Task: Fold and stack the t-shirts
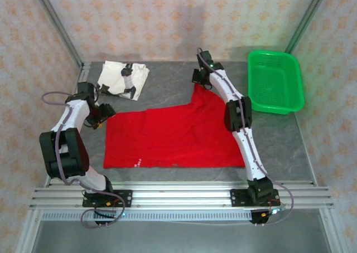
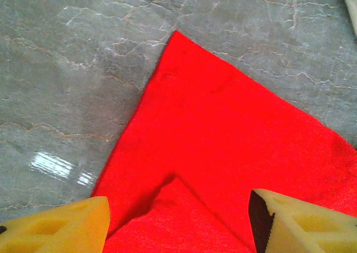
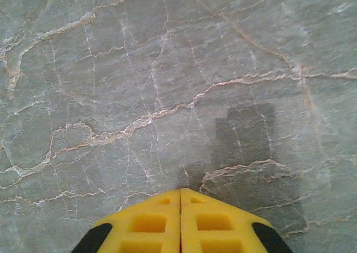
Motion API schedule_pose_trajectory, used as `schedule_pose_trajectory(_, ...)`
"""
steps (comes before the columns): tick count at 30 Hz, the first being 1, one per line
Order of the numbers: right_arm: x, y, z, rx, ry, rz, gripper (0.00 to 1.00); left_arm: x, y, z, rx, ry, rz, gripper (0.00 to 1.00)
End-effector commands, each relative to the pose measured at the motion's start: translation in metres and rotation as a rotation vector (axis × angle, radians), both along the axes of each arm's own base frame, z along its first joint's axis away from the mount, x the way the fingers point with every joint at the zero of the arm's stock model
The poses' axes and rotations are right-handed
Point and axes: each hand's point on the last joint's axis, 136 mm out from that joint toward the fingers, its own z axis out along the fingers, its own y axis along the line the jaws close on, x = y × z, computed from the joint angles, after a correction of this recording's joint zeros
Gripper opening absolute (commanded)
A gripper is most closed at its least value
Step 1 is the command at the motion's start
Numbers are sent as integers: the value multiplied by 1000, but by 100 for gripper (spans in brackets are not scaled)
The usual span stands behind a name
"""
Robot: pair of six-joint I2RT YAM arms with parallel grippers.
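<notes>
**Fig. 1. Two-arm table, seen from above and from each wrist.**

(a) Left gripper [image 1: 104,115] [image 2: 178,202]: the yellow foam fingers [image 2: 61,225] stand spread apart, hovering over the far-left corner of the red t-shirt [image 1: 173,136] [image 2: 223,136]. Neither pad touches the cloth in the wrist view. Between the pads a small fold of red fabric lies on top of the main layer. The pointed corner of the shirt lies flat on the grey marbled table [image 2: 67,69] beyond them.

(b) Right gripper [image 1: 198,78] [image 3: 179,208]: the two yellow fingers [image 3: 148,225] are pressed together with only a thin seam between them. The wrist view has bare table [image 3: 167,97] ahead of the tips. From above, this gripper sits at the far end of the shirt's raised sleeve. Cloth is caught in it.

(c) Red t-shirt: spread flat across the middle of the table [image 1: 167,74], between the two arms. One sleeve points toward the far edge on the right side, and a small white mark shows near the near hem.

(d) White t-shirt [image 1: 120,77]: folded, with black markings, at the far-left corner, apart from the red one.

(e) Green plastic basket [image 1: 272,53]: at the far right, beside the right arm.
</notes>
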Motion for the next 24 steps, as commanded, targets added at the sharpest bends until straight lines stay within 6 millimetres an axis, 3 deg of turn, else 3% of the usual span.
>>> schedule_pose_trajectory(1,11,-11,77,10,-143,-64,2,-4,9,5,26,-17,28,67)
schedule_pose_trajectory(6,4,-24,88,9,-130,-103,0,-3,9,5,15,-28,43,66)
schedule_pose_trajectory(12,-5,-33,89,11,-110,-124,0,-6,5,-1,-8,-32,53,66)
schedule_pose_trajectory(24,-26,-64,45,6,-17,-197,0,-15,2,-9,-20,-26,72,66)
